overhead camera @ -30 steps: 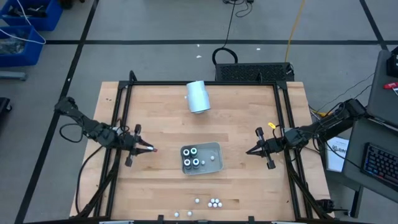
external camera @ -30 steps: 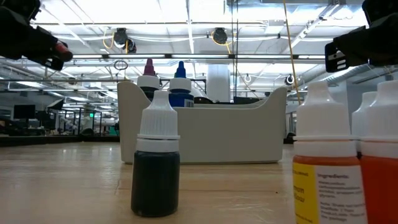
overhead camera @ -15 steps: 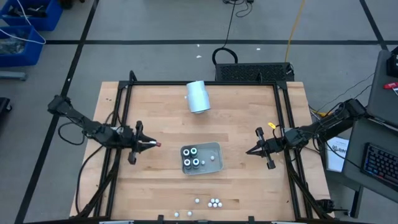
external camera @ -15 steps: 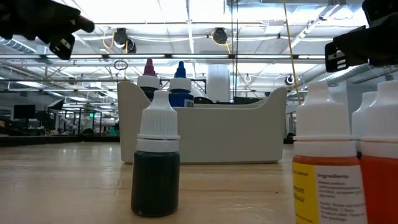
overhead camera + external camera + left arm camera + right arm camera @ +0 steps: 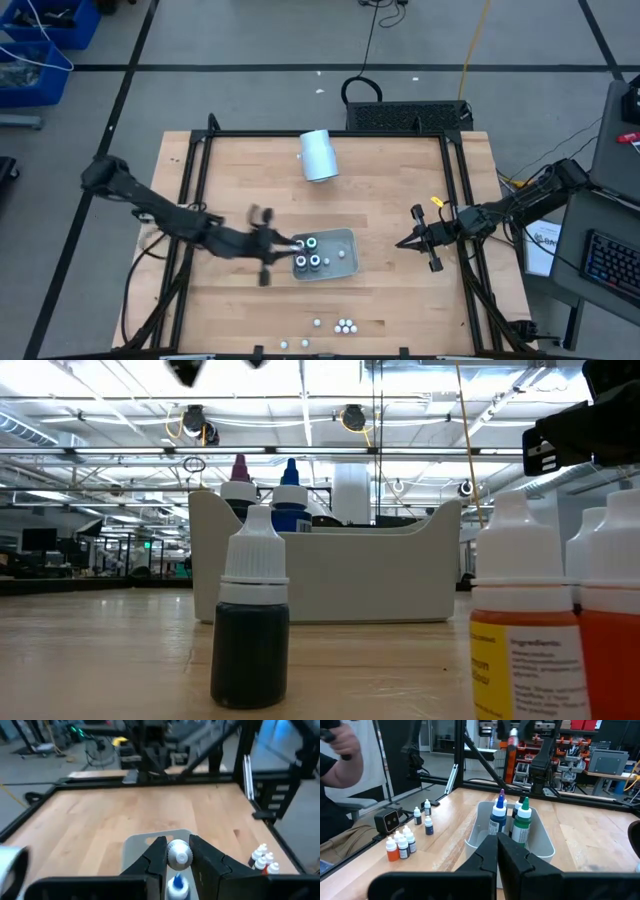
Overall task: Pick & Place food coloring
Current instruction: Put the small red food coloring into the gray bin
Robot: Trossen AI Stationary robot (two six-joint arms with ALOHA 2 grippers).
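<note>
- Fingers (image 5: 207,865) of the left gripper (image 5: 177,855) are pinched on one small food coloring bottle (image 5: 179,854). They squeeze just under its white cap, and the bottle hangs in the air.
- Left gripper and bottle sit right over the grey tray's (image 5: 347,238) 9 o'clock edge, seen from above. The arm looks blurry.
- Little bottles like this look light and made of hard, smooth plastic. I think one could slip or tip if pinched low, so the narrow neck under the cap is a good spot to hold.
- Tray already has bottles standing in it (image 5: 309,254), with blue and green ones showing in the right wrist view.
- More bottles (image 5: 344,325) wait at the table's 6 o'clock edge. A dark one (image 5: 250,622) and an orange one (image 5: 515,628) stand close to the low camera.
- Pale cylinder (image 5: 318,155) lies at 12 o'clock.
- Right gripper (image 5: 404,243) is squeezed shut with nothing in it, parked at 3 o'clock.
- One second ago the left gripper was out at the 9 o'clock side, well apart from the tray. Now it has swung in to the tray, and the right arm has stayed put.
</note>
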